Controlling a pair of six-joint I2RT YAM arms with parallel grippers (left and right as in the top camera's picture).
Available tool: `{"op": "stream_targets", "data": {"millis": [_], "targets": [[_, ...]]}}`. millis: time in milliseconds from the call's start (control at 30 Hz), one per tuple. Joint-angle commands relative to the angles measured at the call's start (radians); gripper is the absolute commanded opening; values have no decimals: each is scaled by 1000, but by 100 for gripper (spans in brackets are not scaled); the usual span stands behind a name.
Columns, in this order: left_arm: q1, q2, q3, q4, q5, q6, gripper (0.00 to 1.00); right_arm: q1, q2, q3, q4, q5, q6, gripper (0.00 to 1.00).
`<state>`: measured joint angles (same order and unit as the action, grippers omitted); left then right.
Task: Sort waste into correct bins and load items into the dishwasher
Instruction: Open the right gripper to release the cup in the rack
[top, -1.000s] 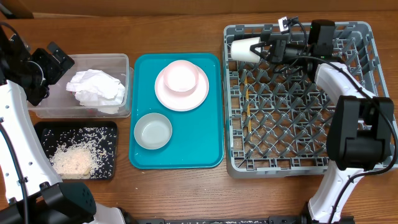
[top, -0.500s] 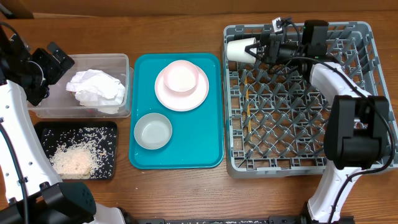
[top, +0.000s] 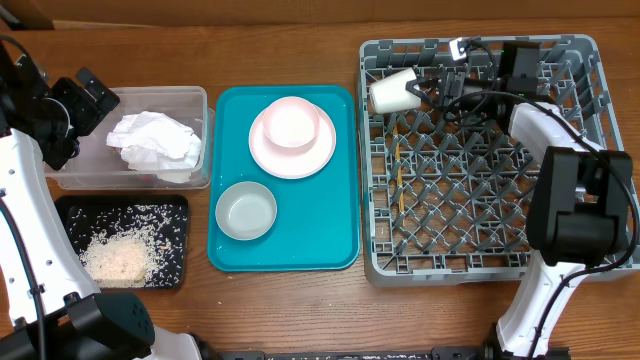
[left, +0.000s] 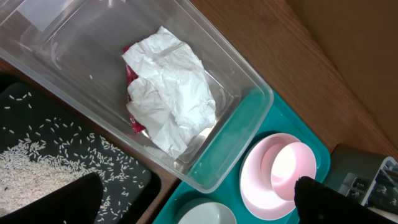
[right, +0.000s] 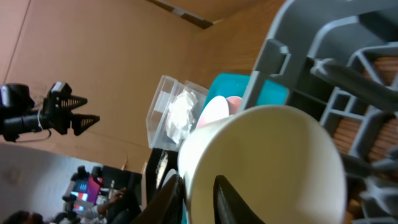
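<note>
Right claw (top: 428, 88): narrow, pinched on the wall of the small white cup (top: 393, 92); in the right wrist view, one dark finger (right: 227, 196) inside the mouth and the other outside.
Cup, place: far left corner of the dish rack (top: 370, 180), over the lattice, lying tilted, mouth towards the claw.
Cup, look: plain off-white, smooth and matt, tapering from a round mouth to a narrower base; no handle seen.
Dish rack: square, grey plastic, open lattice floor with upright pegs and a raised rim.
Chopsticks (top: 401, 175): thin pale wood, lying lengthwise on the lattice near the rack's left side.
Left claw (top: 95, 92): spread wide, holding nothing, above the far left end of the clear tub (top: 200, 95).
Clear tub: rectangular, see-through plastic, rounded corners.
Paper napkin (top: 153, 143): white, crumpled and creased, inside the tub.
Sauce packet (left: 132, 118): red, mostly hidden under the napkin.
Black tray (top: 175, 205): shallow, rectangular, just beside the tub on its near side.
Rice grains (top: 115, 258): off-white, heaped in the tray's near left part, strays scattered across the rest.
Teal tray (top: 330, 230): rectangular, smooth, between the tub and the rack.
Pink plate (top: 320, 155): round, pale, glossy, on the teal tray's far half.
Whitish-pink bowl (top: 290, 122): round, sitting on the plate.
Grey-green bowl (top: 246, 211): round, shallow, on the teal tray's near left.
Table (top: 280, 310): brown wood, visible grain.
</note>
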<state>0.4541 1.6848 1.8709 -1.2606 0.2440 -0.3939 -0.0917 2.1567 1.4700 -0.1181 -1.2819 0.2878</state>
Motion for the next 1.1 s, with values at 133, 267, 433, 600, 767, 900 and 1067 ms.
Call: {"op": "stream_targets", "data": {"millis": [133, 267, 433, 600, 767, 900, 1067], "targets": [[4, -5, 23, 1, 8, -11, 100, -11, 13, 10, 0, -10, -3, 22], [4, -5, 23, 1, 8, -11, 100, -11, 13, 10, 0, 36, -3, 22], [4, -5, 23, 1, 8, -11, 100, -11, 13, 10, 1, 161, -3, 22], [4, -5, 23, 1, 8, -11, 100, -11, 13, 10, 14, 249, -8, 23], [4, -5, 23, 1, 8, -11, 100, -27, 13, 12, 73, 249, 2, 26], [4, -5, 23, 1, 8, -11, 100, -48, 9, 20, 72, 249, 2, 30], [4, -5, 23, 1, 8, -11, 100, -73, -8, 47, 69, 246, 29, 33]]}}
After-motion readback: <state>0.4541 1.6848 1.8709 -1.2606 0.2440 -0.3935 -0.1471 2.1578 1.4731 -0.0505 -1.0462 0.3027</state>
